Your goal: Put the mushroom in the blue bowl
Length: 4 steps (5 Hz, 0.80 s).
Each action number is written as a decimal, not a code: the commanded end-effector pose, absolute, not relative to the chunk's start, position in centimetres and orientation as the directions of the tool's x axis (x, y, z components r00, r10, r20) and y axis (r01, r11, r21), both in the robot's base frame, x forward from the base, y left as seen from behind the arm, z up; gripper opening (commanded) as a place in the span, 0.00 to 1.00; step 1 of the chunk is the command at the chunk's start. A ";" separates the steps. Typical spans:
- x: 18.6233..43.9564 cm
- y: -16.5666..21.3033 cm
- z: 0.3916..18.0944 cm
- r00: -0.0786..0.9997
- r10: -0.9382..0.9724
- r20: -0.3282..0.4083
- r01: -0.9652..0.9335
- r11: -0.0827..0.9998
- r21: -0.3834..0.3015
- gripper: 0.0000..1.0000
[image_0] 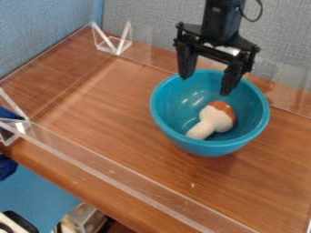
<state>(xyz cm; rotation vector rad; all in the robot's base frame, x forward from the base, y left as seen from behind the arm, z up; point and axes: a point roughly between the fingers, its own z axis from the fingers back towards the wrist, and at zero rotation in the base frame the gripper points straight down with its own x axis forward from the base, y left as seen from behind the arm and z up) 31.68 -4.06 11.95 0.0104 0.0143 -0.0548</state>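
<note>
The mushroom [212, 119] lies on its side inside the blue bowl [175, 118], cream stem toward the front left, orange-brown cap toward the back right. The bowl stands on the wooden table at the right. My gripper [208, 68] hangs above the bowl's back rim, its two black fingers [185, 60] spread wide with nothing between them. It is clear of the mushroom.
Low clear acrylic walls [85, 150] fence the wooden tabletop [97, 91]. One clear triangular stand sits at the back left corner, another further forward on the left edge. A blue wall stands behind. The table's front edge drops off at the lower left.
</note>
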 end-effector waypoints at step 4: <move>32.1 -5.0 10.0 0.995 -0.083 0.046 0.083 0.996 0.023 1.00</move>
